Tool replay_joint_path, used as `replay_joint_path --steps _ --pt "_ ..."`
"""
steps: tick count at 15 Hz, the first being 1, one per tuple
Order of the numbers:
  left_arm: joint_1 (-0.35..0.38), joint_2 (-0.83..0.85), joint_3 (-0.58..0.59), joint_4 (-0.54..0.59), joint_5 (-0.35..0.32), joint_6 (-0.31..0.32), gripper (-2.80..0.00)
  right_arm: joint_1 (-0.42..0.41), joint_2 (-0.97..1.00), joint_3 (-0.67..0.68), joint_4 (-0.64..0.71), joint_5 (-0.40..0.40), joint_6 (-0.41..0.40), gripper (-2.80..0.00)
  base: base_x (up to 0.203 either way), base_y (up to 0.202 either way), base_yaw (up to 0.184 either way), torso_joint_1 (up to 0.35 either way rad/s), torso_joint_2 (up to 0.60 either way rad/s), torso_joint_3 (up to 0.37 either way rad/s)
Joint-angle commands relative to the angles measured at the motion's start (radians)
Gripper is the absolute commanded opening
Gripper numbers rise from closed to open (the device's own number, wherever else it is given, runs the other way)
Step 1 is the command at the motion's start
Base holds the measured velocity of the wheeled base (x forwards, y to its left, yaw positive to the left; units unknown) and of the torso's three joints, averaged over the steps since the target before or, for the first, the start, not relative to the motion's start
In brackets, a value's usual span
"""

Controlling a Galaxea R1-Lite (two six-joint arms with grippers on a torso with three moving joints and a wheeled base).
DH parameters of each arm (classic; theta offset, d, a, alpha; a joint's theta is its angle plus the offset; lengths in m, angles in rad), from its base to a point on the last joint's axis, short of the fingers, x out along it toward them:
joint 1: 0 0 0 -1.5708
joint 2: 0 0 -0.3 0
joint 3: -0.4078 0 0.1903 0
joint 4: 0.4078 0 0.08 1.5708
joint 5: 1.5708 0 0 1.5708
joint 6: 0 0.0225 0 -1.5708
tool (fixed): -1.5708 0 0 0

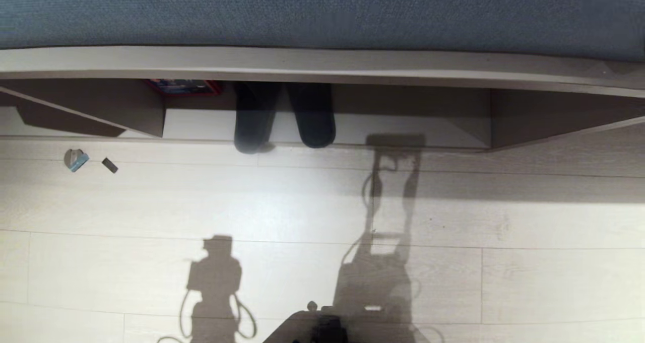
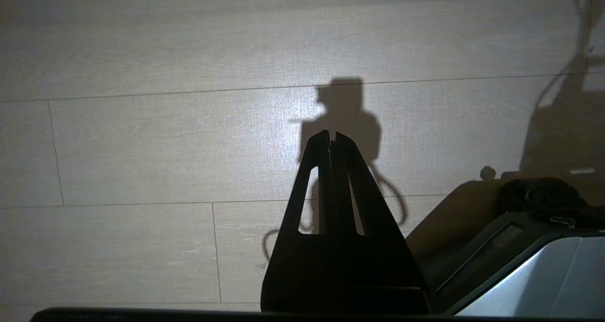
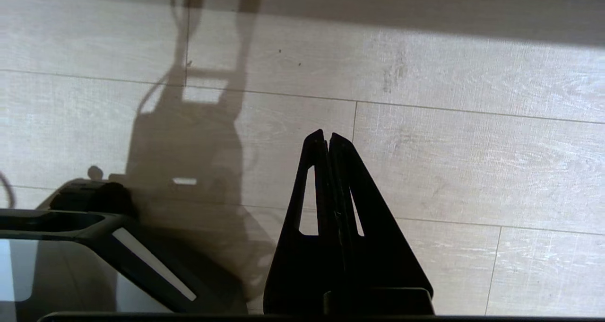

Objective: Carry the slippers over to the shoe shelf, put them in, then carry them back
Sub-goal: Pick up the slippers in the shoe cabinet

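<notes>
The shoe shelf (image 1: 383, 126) runs across the head view at twelve o'clock, a low taupe cubby with a pale base board under a bench board that carries a blue cushion (image 1: 322, 10). Inside it sit the slippers (image 1: 284, 116), a dark pair side by side, their rounded ends toward the floor; the one at the left pokes just over the front edge of the base board, the other stops at it. Their far ends vanish under the bench board. At about eleven o'clock from the pair, deeper in the cubby, lies a red-edged flat item (image 1: 184, 86), mostly hidden and too dim to name.

On the pale plank floor (image 1: 302, 202) at nine o'clock rest two small scraps (image 1: 88, 161), one bluish, one dark.

Neither arm shows in the head view. The left gripper (image 2: 332, 137) hangs over bare floor, fingers pressed together, holding nothing. The right gripper (image 3: 327, 136) does likewise, closed and empty.
</notes>
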Motion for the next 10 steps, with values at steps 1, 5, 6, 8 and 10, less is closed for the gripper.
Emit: replay_joint_path --steps 1,5,6,8,10 --pt "0.000 0.002 0.003 -0.001 0.000 -0.002 -2.80 0.000 0.001 0.000 -0.001 0.000 0.000 -2.80 0.000 0.000 0.000 0.007 0.00 0.208" --pt "0.000 0.002 0.003 -0.001 0.000 -0.002 -2.80 0.000 0.001 0.002 -0.005 0.002 0.000 -2.80 0.000 0.000 0.000 0.002 0.00 0.205" --pt "0.000 0.002 0.003 -0.001 0.002 -0.004 -2.80 0.000 0.001 0.002 -0.005 0.002 0.000 -2.80 0.000 0.000 0.000 0.002 0.00 0.199" --pt "0.000 0.002 0.004 -0.001 0.003 -0.004 -2.80 0.000 0.001 0.002 -0.004 0.000 0.002 -2.80 0.000 0.000 0.000 0.001 0.00 0.205" --pt "0.000 0.002 0.005 -0.001 0.006 -0.011 -2.80 0.000 0.001 0.002 -0.002 0.002 0.005 -2.80 0.000 0.000 0.000 -0.002 0.00 0.195"
